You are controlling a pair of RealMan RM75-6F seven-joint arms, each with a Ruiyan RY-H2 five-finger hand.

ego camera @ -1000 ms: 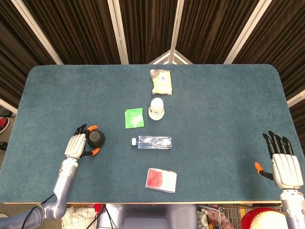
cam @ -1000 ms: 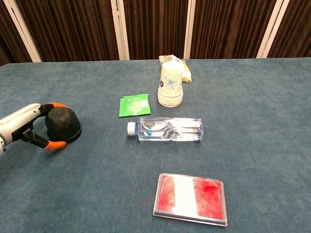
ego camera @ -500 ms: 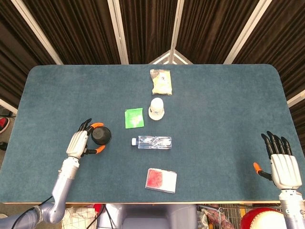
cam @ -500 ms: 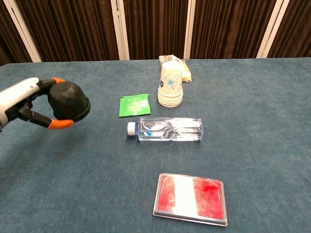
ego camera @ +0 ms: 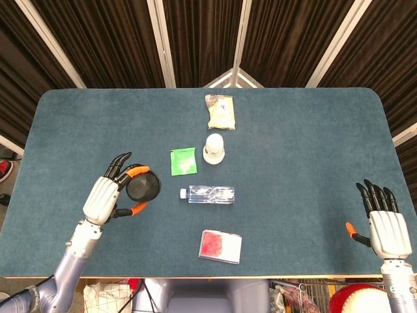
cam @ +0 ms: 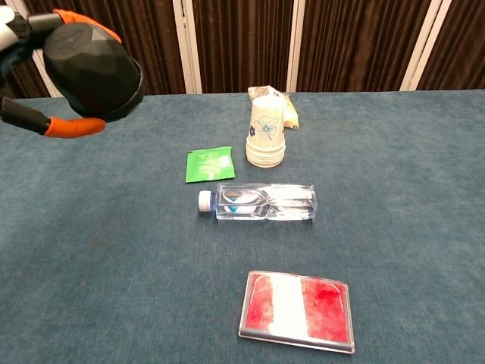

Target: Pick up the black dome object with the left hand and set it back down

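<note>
The black dome object (ego camera: 143,187) (cam: 92,70) is off the table, high in the air at the left. My left hand (ego camera: 107,197) (cam: 30,76) grips it from the left side, with orange fingertips (cam: 73,127) wrapped over and under it. In the chest view the dome hangs well above the blue table (cam: 114,258), at the upper left corner. My right hand (ego camera: 386,223) is held above the table's near right edge with its fingers apart and nothing in it; only the head view shows it.
A water bottle (ego camera: 208,194) lies on its side at the middle. A green packet (ego camera: 183,161), a stack of paper cups (ego camera: 214,149) and a snack bag (ego camera: 220,111) lie behind it. A red and white case (ego camera: 220,246) sits near the front edge.
My left hand has lifted the black dome from the table and carried it up and a little to the right. The right hand has barely moved.
</note>
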